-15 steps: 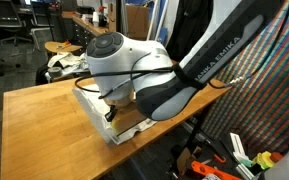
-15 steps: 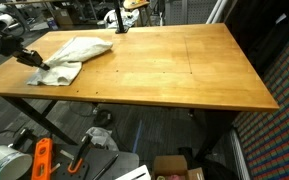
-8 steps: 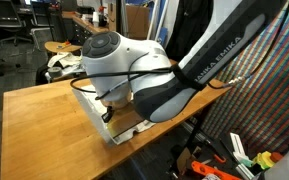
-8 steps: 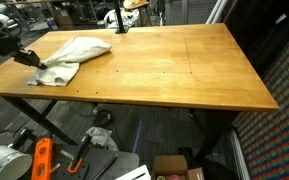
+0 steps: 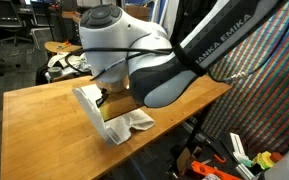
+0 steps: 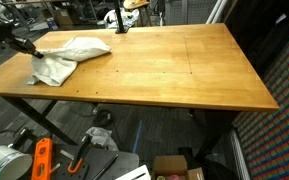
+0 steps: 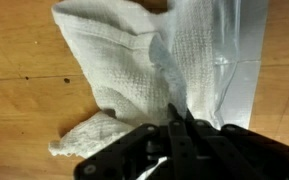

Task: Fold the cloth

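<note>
The cloth [image 6: 76, 49], a thin white sheet, lies bunched near the table's left corner in an exterior view. One edge of it is raised off the wood and hangs down from my gripper [image 6: 28, 47]. In the wrist view the dark fingertips of my gripper [image 7: 179, 118] are pinched shut on a fold of the woven white cloth [image 7: 134, 60], which drapes away over the wood. From the opposite side, the cloth [image 5: 88, 106] shows as a lifted flap below my arm [image 5: 149, 70], which partly hides the fingers there.
The wooden table [image 6: 184, 70] stretches far to the right of the cloth. A black stand [image 6: 120, 20] rises at its far edge. The table's edge [image 5: 134, 140] runs right beside the cloth. Tools and boxes lie below.
My gripper has risen with the cloth's edge, pulling that side off the table. The cloth now hangs from the fingers instead of lying flat.
</note>
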You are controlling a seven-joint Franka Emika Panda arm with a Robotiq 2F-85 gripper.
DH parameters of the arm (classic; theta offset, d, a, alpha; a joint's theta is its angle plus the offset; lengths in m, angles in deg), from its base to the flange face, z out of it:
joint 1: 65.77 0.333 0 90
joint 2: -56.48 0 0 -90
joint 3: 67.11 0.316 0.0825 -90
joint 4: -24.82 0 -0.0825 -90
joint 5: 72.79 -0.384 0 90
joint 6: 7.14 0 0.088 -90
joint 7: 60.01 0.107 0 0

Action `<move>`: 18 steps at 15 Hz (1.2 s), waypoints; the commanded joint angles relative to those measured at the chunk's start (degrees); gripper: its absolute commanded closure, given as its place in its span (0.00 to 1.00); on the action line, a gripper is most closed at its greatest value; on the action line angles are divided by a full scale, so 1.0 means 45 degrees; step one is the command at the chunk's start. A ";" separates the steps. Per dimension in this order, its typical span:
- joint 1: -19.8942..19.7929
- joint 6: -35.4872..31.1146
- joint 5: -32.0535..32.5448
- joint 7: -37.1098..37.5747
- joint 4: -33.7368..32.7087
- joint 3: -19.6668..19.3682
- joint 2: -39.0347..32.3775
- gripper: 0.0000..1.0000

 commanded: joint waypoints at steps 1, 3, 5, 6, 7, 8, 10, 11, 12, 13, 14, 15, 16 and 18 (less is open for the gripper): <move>-0.0308 -0.0305 -0.0754 -0.0749 0.0288 0.0060 0.1133 0.98; -0.0370 -0.0336 -0.0862 -0.0863 0.0362 0.0113 0.1419 0.98; -0.0382 -0.0177 -0.0865 -0.0993 0.0376 0.0190 0.1503 0.98; -0.0363 -0.0023 -0.0777 -0.1051 0.0395 0.0237 0.1452 0.97; -0.0347 0.0054 -0.0594 -0.1041 0.0449 0.0278 0.1355 0.97; -0.0320 0.0119 -0.0358 -0.0972 0.0538 0.0327 0.1221 0.97; -0.0270 -0.0058 -0.0164 -0.1006 0.0720 0.0419 0.1001 0.71; -0.0259 -0.0015 -0.0231 -0.1166 0.0778 0.0457 0.0878 0.70; -0.0271 -0.0089 -0.0284 -0.1449 0.0879 0.0472 0.0824 0.67; -0.0278 -0.0222 -0.0936 -0.2356 0.1146 0.0497 0.0957 0.60; -0.0312 -0.0400 -0.1414 -0.3282 0.1337 0.0498 0.1068 0.52; -0.0372 -0.0661 -0.2120 -0.4455 0.1603 0.0480 0.1311 0.45; -0.0357 -0.0776 -0.2596 -0.5295 0.1810 0.0495 0.1370 0.38; -0.0384 -0.1108 -0.3712 -0.7165 0.2302 0.0456 0.1684 0.23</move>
